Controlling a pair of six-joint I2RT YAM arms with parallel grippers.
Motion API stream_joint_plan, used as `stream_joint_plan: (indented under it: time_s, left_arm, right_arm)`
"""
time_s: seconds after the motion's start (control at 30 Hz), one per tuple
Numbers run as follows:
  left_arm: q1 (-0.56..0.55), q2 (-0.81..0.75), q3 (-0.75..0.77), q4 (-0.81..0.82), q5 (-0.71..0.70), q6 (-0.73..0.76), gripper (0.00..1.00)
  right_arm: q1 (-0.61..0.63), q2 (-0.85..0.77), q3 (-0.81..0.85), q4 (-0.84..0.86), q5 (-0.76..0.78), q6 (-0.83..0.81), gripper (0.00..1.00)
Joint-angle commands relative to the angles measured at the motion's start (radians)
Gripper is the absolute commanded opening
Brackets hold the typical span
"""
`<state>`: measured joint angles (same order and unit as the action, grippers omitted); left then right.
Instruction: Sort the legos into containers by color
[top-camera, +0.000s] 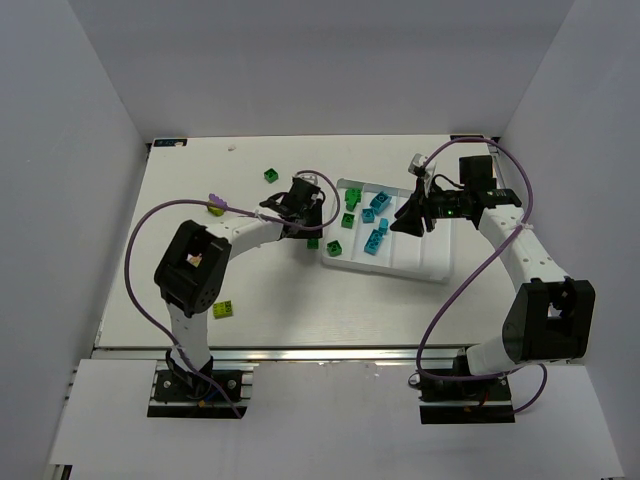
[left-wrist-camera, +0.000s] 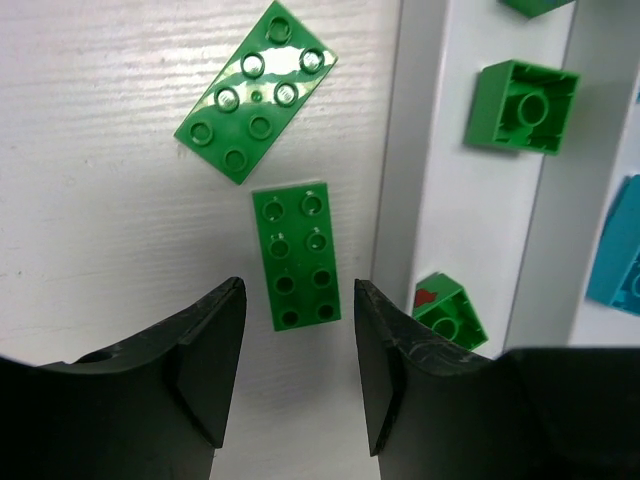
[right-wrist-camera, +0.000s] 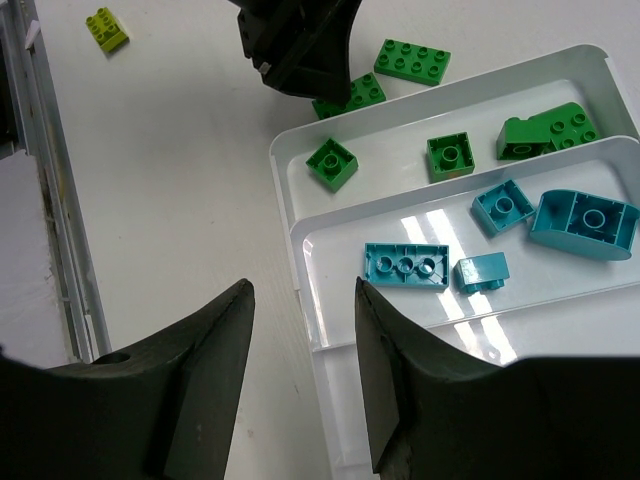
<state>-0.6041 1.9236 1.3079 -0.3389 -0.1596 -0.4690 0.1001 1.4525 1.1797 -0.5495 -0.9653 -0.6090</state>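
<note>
White table (top-camera: 280, 300) bears the tray (top-camera: 425, 262) — pale walls (top-camera: 60, 150) on three sides.

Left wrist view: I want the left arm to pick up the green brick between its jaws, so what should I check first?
1. Left jaws open, empty: ok.
2. Green brick, one end between them: ok.
3. Jaws low enough to grip: cannot tell.
4. Second green plate apart from the brick: ok.
5. Tray rim clear of the nearer jaw: cannot tell.
6. Room in the green compartment: ok.
</note>
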Motion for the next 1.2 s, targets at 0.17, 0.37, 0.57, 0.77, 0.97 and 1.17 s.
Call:
stream_joint_plan:
  time_s: [0.17,0.37,0.57,0.77,0.97,1.17]
  left_arm:
    - [0.000,0.040,0.082,-0.008,0.008,-0.016,0.58]
    - [-0.003,0.075,0.103,-0.035,-0.034,-0.016,0.58]
    - [-0.008,0.101,0.119,-0.055,-0.049,-0.007,0.59]
    - [-0.020,0.132,0.107,-0.081,-0.075,0.006,0.57]
    - [-0.029,0.089,0.036,-0.101,-0.139,0.006,0.39]
    - [-0.029,-0.027,-0.055,-0.100,-0.169,-0.010,0.16]
  right_arm:
    - [-0.003,-0.027,-0.011,0.017,-0.023,0.002,0.50]
    - [-0.003,-0.026,-0.009,0.019,-0.023,0.003,0.50]
    - [-0.002,-0.020,-0.011,0.022,-0.023,0.005,0.50]
    - [-0.003,-0.020,-0.008,0.023,-0.023,0.006,0.50]
    - [-0.005,-0.023,-0.009,0.022,-0.024,0.005,0.50]
    - [-0.005,-0.027,-0.012,0.025,-0.032,0.008,0.50]
